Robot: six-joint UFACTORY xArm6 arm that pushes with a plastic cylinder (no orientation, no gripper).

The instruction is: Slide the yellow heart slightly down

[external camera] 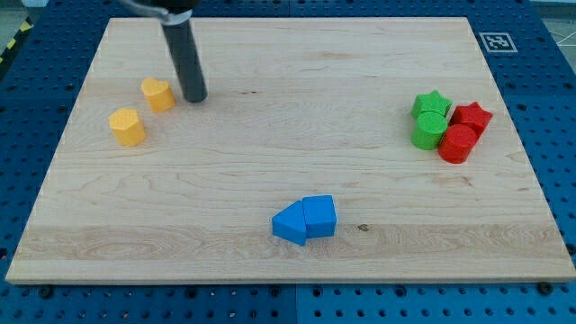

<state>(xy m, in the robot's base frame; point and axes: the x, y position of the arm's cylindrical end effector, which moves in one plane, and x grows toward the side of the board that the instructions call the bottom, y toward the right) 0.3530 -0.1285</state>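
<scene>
Near the view's top left of the counter (270, 117), my tip (194, 97) is planted on the wood, at the lower end of a dark rod that leans up out of the view's top edge. No gripper is carried on this arm, so no open or closed state can be told; only the rod and tip are seen.

Just to the view's left of my tip, the yellow heart (157, 94) is found, very close to the rod but whether it is touched cannot be told. Further to the view's left of the tip and a little toward the view's bottom, a yellow hexagon-like block (127, 127) is placed, near the heart but apart from it.

Well toward the view's bottom and right of the tip, two blue blocks are set touching: a blue triangle-like block (290, 224) and, on its right, a blue block (319, 216) whose shape is not clearly made out.

Far to the view's right of the tip, four blocks are clustered tightly. A green star (431, 104) is seen at the cluster's top left, a green cylinder (428, 131) directly below it, a red star (472, 117) at the right, and a red cylinder (457, 144) at the bottom right. A blue pegboard surface (36, 99) is seen around the counter.
</scene>
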